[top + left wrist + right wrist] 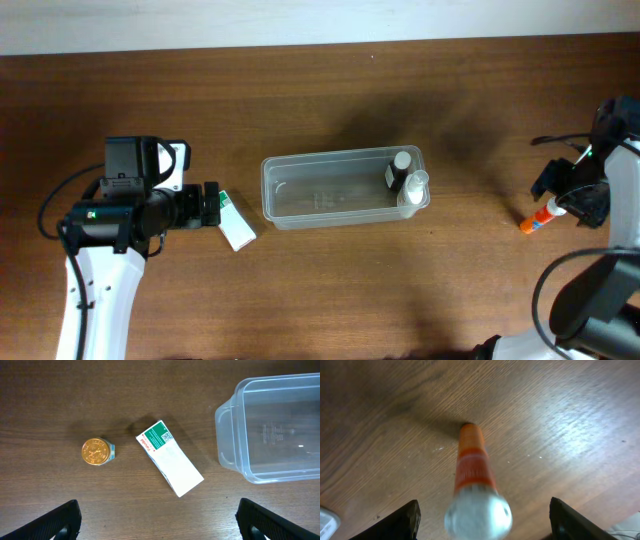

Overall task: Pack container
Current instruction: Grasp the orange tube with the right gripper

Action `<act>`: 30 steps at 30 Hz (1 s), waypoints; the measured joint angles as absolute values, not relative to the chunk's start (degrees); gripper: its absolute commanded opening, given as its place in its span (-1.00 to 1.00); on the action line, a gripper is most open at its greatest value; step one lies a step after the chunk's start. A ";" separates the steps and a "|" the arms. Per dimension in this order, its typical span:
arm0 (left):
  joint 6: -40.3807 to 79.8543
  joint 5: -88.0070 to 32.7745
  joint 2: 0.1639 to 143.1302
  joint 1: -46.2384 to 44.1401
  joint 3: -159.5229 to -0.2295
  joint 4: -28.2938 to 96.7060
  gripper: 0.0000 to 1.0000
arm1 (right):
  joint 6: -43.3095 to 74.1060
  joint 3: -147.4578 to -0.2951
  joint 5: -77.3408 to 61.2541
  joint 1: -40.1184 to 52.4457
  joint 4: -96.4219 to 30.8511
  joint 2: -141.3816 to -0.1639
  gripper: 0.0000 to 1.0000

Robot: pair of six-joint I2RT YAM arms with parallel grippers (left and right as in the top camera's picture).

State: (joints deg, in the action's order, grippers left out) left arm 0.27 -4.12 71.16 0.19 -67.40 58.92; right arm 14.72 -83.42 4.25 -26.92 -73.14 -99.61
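Note:
The clear plastic container (pixel 330 157) lies at the table's middle. At its right end stand a black bottle with a white cap (pixel 397 170) and a clear bottle (pixel 414 188). My left gripper (pixel 215 205) is open and empty beside a white and green box (pixel 237 224). The left wrist view shows the box (pixel 170 458), a gold-capped jar (pixel 97 452) and the container's end (pixel 227 435) ahead of the open fingers (pixel 160 520). My right gripper (pixel 578 205) is open at the white end of an orange tube (pixel 538 218). In the right wrist view the tube (pixel 472 460) lies between the spread fingers (pixel 482 520).
The table is dark wood. The far table edge runs along the top of the overhead view. A small white object (pixel 326 519) shows at the lower left edge of the right wrist view. The gold-capped jar is hidden under my left arm in the overhead view.

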 measured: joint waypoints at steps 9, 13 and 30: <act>0.27 -4.12 71.16 0.21 -67.40 58.92 0.99 | 14.11 -82.37 2.46 -26.98 -71.70 -103.57 -0.15; 0.27 -4.12 71.16 0.19 -67.40 58.94 0.99 | 13.93 -82.37 2.24 -26.98 -71.72 -103.57 -0.38; 0.27 -4.12 71.16 0.19 -67.40 58.92 0.99 | 12.49 -85.78 0.12 -23.44 -77.91 -97.23 -0.62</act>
